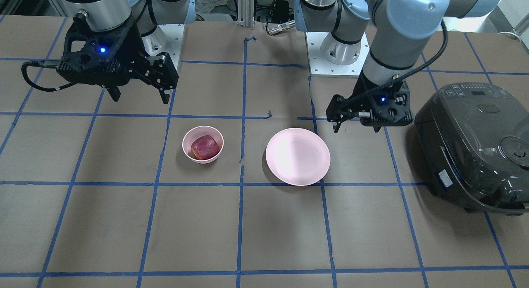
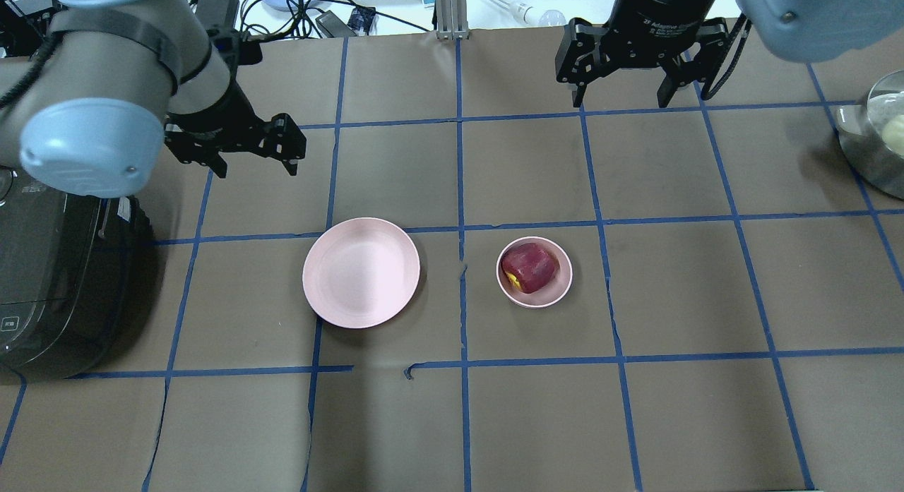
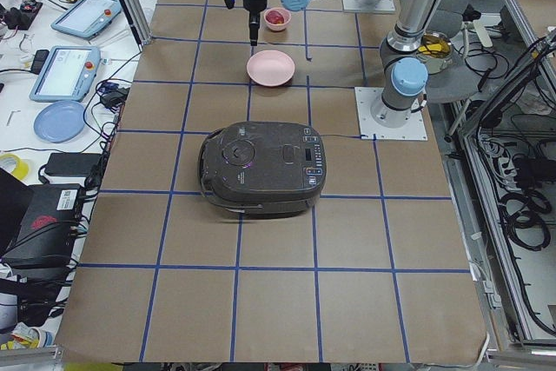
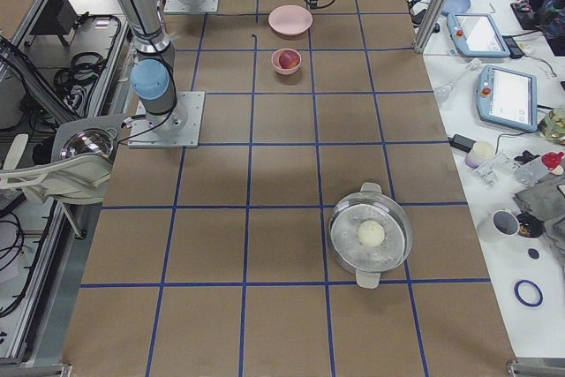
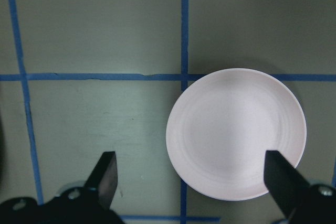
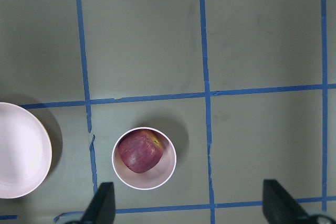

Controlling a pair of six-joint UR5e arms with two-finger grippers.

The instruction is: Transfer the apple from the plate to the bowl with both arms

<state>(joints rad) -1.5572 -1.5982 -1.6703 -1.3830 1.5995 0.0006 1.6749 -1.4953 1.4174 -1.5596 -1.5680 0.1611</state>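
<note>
Left gripper [image 1: 356,129] near plate [image 1: 297,156], jaws apart; right gripper [image 1: 141,98] likewise (raised high); apple [image 1: 204,147] sits inside bowl [image 1: 198,132]

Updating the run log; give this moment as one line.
apple: in bowl | plate: empty | left fingers: open | right fingers: open

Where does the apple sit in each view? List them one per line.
Front-facing: apple left of centre, in the bowl.
Overhead: apple right of centre.
Exterior left: apple top centre.
Exterior right: apple top centre.
Left wrist: not in it.
Right wrist: apple lower left.
Landmark: the empty plate, seen in every view.
</note>
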